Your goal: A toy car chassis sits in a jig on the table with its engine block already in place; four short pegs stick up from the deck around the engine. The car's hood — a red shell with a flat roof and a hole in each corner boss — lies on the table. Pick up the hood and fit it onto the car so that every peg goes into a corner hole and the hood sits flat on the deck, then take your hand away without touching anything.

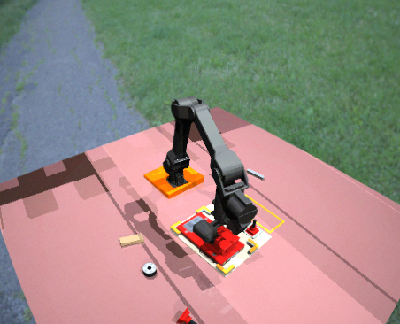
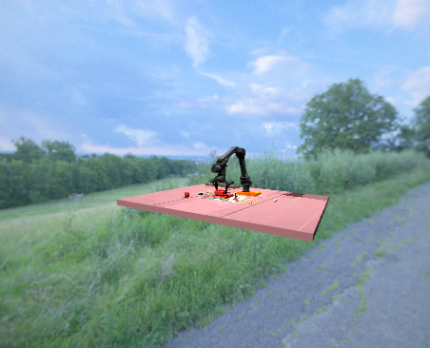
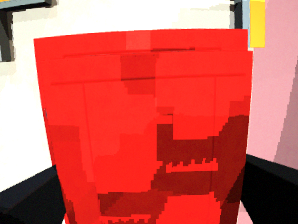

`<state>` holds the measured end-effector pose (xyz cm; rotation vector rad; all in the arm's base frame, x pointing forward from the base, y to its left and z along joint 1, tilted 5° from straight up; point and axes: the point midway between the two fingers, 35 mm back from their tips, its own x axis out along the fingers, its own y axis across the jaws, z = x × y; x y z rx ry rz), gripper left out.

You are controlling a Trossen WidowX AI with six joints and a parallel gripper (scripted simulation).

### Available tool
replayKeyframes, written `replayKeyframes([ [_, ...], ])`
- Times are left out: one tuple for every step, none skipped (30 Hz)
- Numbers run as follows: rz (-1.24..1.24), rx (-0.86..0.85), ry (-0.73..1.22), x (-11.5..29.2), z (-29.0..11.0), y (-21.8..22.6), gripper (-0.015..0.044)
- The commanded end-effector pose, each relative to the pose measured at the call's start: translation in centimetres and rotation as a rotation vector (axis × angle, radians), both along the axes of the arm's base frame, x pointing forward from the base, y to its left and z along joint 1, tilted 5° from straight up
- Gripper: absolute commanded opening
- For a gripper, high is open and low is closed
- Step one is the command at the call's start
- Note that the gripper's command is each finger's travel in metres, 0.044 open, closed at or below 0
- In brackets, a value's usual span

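The red hood (image 1: 226, 243) (image 3: 120, 150) is between the fingers of my gripper (image 1: 225, 235) (image 3: 150, 168), which is shut on it. A dark finger stands against each side of it in the wrist view. The hood is over the end of the red chassis (image 1: 186, 225) farthest from the grey panel. The chassis lies in the pale jig (image 1: 262, 239) with yellow corner pieces. The engine block, pegs and corner holes are hidden. I cannot tell whether the hood sits fully flat on the deck.
A small red part with a black post (image 1: 252, 230) stands beside the chassis. A yellow outline (image 1: 278, 227), a grey bar (image 1: 255, 174), a tan block (image 1: 131, 240), a wheel (image 1: 150, 269) and another red part (image 1: 184, 316) lie around. My orange base (image 1: 163, 188) is behind.
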<state>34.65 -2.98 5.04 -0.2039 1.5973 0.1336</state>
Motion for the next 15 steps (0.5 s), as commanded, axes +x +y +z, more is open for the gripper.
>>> replayKeyframes([
  [0.001, -0.001, 0.002, -0.08, -0.28, -0.02, 0.0],
  [0.001, -0.001, 0.002, -0.08, -0.31, -0.03, 0.0],
  [0.001, -0.001, 0.002, -0.08, -0.35, -0.03, 0.0],
  [0.001, -0.001, 0.002, -0.09, -0.38, -0.03, 0.0],
  [0.001, -0.001, 0.002, -0.09, -0.41, -0.03, 0.0],
  [0.001, -0.001, 0.002, -0.09, -0.45, -0.03, 0.0],
  [0.001, -0.001, 0.002, -0.1, -0.48, -0.04, 0.0],
  [0.001, -0.001, 0.002, -0.1, -0.52, -0.04, 0.0],
  [0.001, -0.001, 0.002, -0.1, -0.55, -0.04, 0.0],
  [0.001, -0.001, 0.002, -0.11, -0.59, -0.04, 0.0],
  [0.001, -0.001, 0.002, -0.11, -0.62, -0.04, 0.0],
  [0.001, -0.001, 0.002, -0.11, -0.66, -0.04, 0.0],
  [0.001, -0.001, 0.002, -0.12, -0.69, -0.05, 0.0],
  [0.001, -0.001, 0.002, -0.12, -0.73, -0.05, 0.0],
  [0.001, -0.001, 0.002, -0.13, -0.76, -0.05, 0.0],
])
